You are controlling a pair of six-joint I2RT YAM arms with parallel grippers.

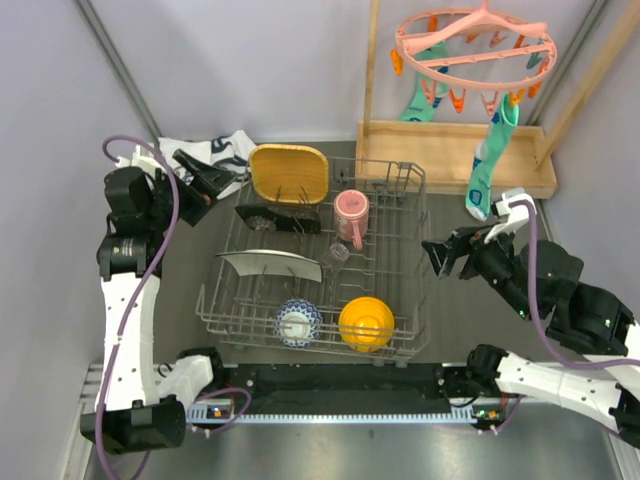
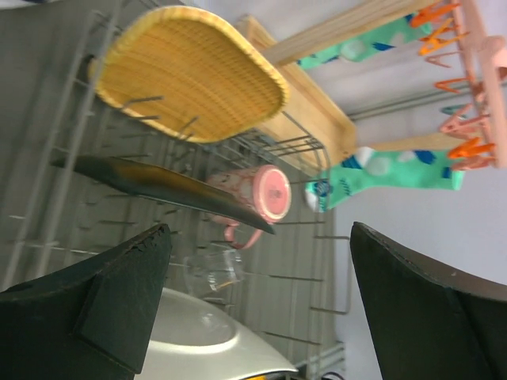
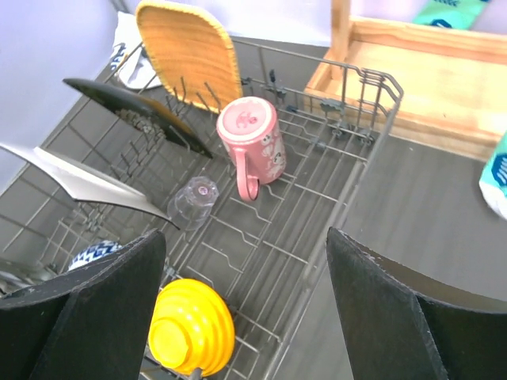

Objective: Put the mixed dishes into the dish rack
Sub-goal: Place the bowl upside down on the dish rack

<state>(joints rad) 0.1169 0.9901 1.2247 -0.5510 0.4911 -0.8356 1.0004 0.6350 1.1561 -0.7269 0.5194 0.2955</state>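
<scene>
The grey wire dish rack (image 1: 421, 262) holds every dish in view. A yellow plate (image 1: 289, 173) and a black plate (image 1: 278, 218) stand at its far left, with a pale plate (image 1: 270, 264) in front of them. A pink cup (image 1: 351, 212) and a small clear glass (image 1: 337, 254) sit mid-rack. A blue-white bowl (image 1: 298, 321) and an orange bowl (image 1: 366, 322) rest upside down at the near end. My left gripper (image 1: 208, 185) hangs open and empty off the rack's far-left corner. My right gripper (image 1: 448, 252) is open and empty just right of the rack.
A white printed cloth (image 1: 225, 150) lies behind the left gripper. A light wooden tray (image 1: 450, 150) stands behind the rack on the right. Above it hangs a pink peg hanger (image 1: 475, 45) with teal socks (image 1: 490, 160) dangling near my right wrist.
</scene>
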